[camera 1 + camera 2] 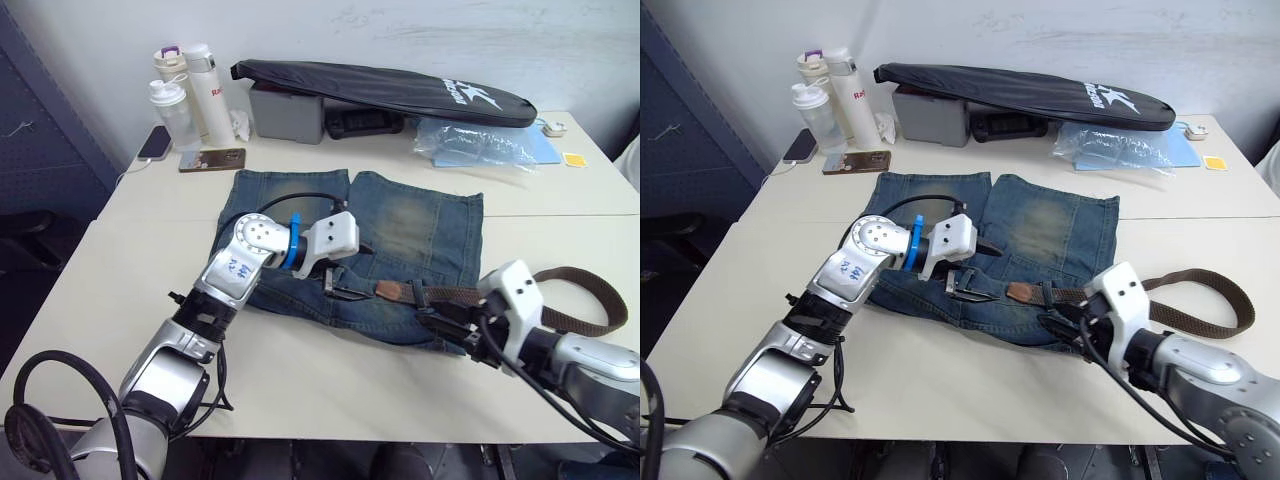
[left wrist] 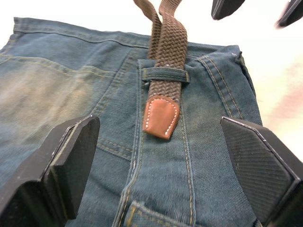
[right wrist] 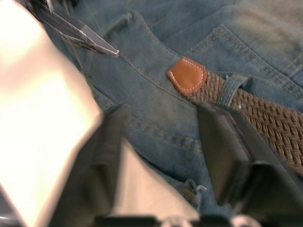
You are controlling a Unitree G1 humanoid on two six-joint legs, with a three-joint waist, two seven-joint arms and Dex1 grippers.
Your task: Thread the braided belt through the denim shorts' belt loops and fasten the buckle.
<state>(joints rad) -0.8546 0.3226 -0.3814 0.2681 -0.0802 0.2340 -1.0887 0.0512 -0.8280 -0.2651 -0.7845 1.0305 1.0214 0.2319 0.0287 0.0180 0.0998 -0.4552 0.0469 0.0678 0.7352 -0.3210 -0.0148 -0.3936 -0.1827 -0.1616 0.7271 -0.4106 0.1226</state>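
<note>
The denim shorts (image 1: 400,230) lie flat in the middle of the table, waistband toward me. The braided belt (image 1: 580,285) runs along the waistband from the right, where its slack curls on the table. Its reddish-brown tip (image 2: 161,117) has just come out of one of the belt loops (image 2: 165,74). My left gripper (image 1: 352,272) hovers open over the waistband, its fingers wide on either side of that tip. At the waistband's right part my right gripper (image 1: 445,322) is closing beside the belt, with denim and the table edge of the shorts between its fingers (image 3: 222,142). The buckle is hidden.
Along the back of the table (image 1: 300,380) lie a long black zipped bag (image 1: 385,88), a grey box (image 1: 288,115), several bottles (image 1: 185,85), a phone (image 1: 212,159) and a clear plastic bag (image 1: 475,145). Bare table lies left of and in front of the shorts.
</note>
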